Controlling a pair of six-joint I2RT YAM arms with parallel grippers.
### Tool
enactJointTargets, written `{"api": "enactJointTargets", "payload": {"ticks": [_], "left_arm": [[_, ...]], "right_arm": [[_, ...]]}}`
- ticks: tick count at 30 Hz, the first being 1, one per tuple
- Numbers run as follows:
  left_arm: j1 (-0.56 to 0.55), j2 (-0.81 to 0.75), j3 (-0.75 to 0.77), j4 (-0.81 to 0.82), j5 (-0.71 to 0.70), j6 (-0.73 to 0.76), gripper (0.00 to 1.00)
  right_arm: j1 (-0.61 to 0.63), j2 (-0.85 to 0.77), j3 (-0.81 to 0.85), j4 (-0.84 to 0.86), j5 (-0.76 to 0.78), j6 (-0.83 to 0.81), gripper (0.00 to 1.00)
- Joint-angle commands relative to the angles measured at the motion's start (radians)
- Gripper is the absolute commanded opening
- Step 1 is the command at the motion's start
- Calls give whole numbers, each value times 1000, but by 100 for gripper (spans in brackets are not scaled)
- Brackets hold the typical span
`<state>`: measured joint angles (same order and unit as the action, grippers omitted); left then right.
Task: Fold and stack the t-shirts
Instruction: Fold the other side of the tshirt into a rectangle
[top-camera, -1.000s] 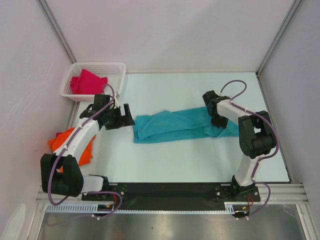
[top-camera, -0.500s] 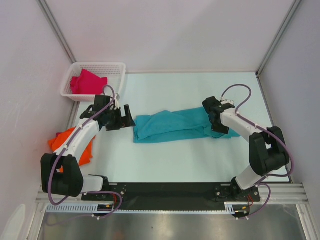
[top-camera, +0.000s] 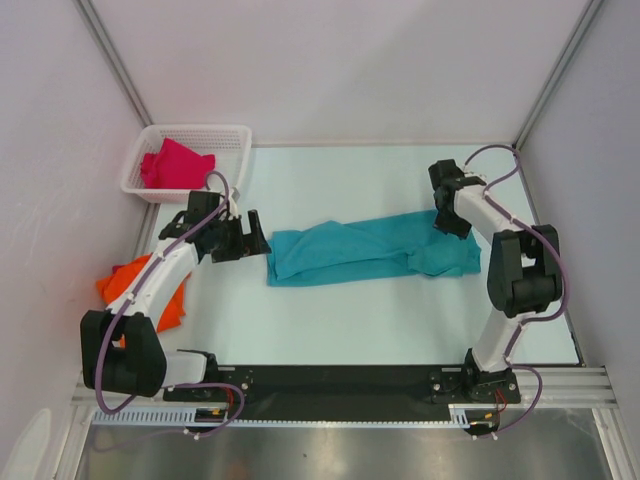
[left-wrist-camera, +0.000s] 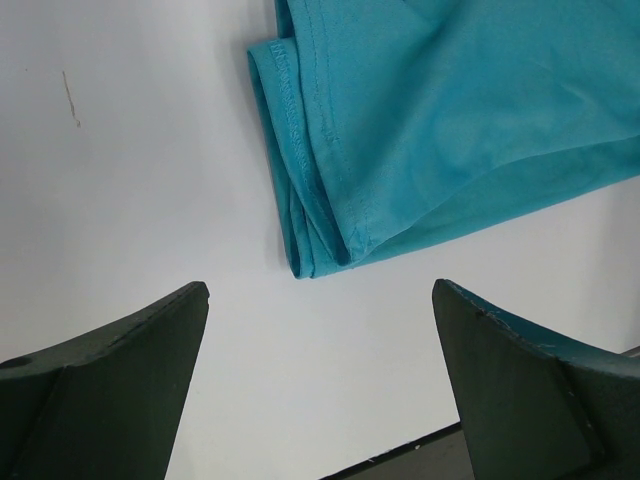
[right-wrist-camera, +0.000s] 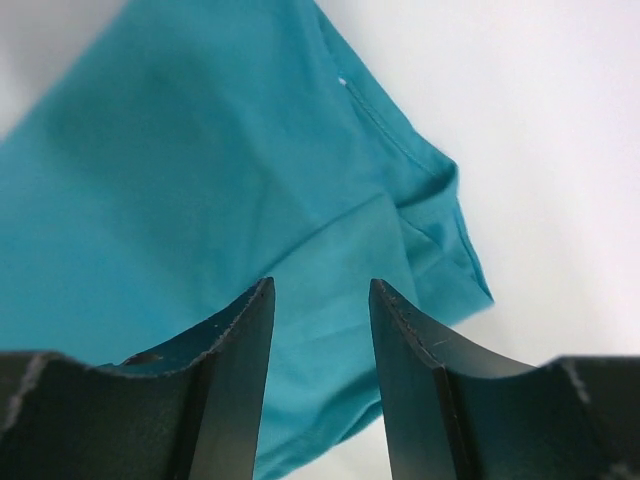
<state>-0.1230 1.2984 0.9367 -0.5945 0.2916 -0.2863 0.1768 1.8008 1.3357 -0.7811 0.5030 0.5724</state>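
Note:
A teal-blue t-shirt lies folded into a long band across the middle of the table. My left gripper is open just off the band's left end, low over bare table; in the left wrist view the hemmed corner lies ahead of the fingertips. My right gripper hovers open over the band's right end, with teal cloth below its jaws and nothing between them. An orange t-shirt lies crumpled at the left edge under the left arm. A magenta t-shirt sits in the basket.
A white lattice basket stands at the far left corner. Booth walls close in on both sides and the back. A black rail runs along the near edge between the arm bases.
The right gripper has pulled back toward the far right, still over the shirt's right end, and its jaws have widened. The cloth there now lies loose. The left arm has not moved.

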Motion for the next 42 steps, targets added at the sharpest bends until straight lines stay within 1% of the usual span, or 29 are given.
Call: {"api": "enactJointTargets", "payload": {"ticks": [1, 4, 6, 7, 9, 13, 20, 23, 28, 30, 31, 32, 34, 35, 38, 39, 40, 42], "left_arm": [[9, -31, 5, -1, -6, 16, 100], [10, -19, 10, 1, -3, 16, 99], [10, -13, 11, 1, 0, 18, 100], [10, -11, 11, 2, 0, 18, 99], [10, -10, 11, 2, 1, 19, 99], [10, -7, 11, 2, 9, 18, 100], [10, -10, 11, 4, 9, 16, 99], [11, -7, 10, 7, 14, 12, 100], [9, 4, 14, 10, -12, -8, 100], [10, 44, 34, 9, -55, -45, 100], [10, 65, 60, 7, -52, -57, 99], [10, 85, 74, 7, -42, -77, 100], [10, 154, 109, 27, 33, -118, 99], [10, 179, 117, 66, 103, -137, 99], [10, 271, 134, 154, 210, -221, 99], [3, 313, 131, 176, 219, -262, 98], [0, 335, 128, 217, 228, -280, 98], [-16, 372, 123, 246, 234, -301, 97]], "right_arm": [[10, 3, 43, 3, -24, -16, 48], [38, -37, -41, 14, -24, 4, 48], [61, -92, -99, 20, -27, 20, 48], [70, -113, -154, 26, -29, 30, 48], [88, -165, -199, 29, -32, 43, 48], [98, -236, -309, 23, -31, 60, 48], [113, -325, -388, -6, -32, 89, 47], [116, -345, -389, -7, -31, 89, 47], [121, -342, -330, -33, -29, 89, 47], [131, -351, -290, -49, -27, 89, 47], [135, -357, -276, -56, -26, 89, 47], [142, -362, -262, -73, -23, 87, 48], [150, -383, -219, -96, -15, 84, 48], [151, -394, -199, -102, -15, 83, 48], [151, -438, -184, -122, -17, 78, 48], [153, -451, -184, -124, -21, 75, 48], [153, -472, -187, -129, -24, 73, 48], [153, -492, -197, -132, -29, 70, 49]]}}
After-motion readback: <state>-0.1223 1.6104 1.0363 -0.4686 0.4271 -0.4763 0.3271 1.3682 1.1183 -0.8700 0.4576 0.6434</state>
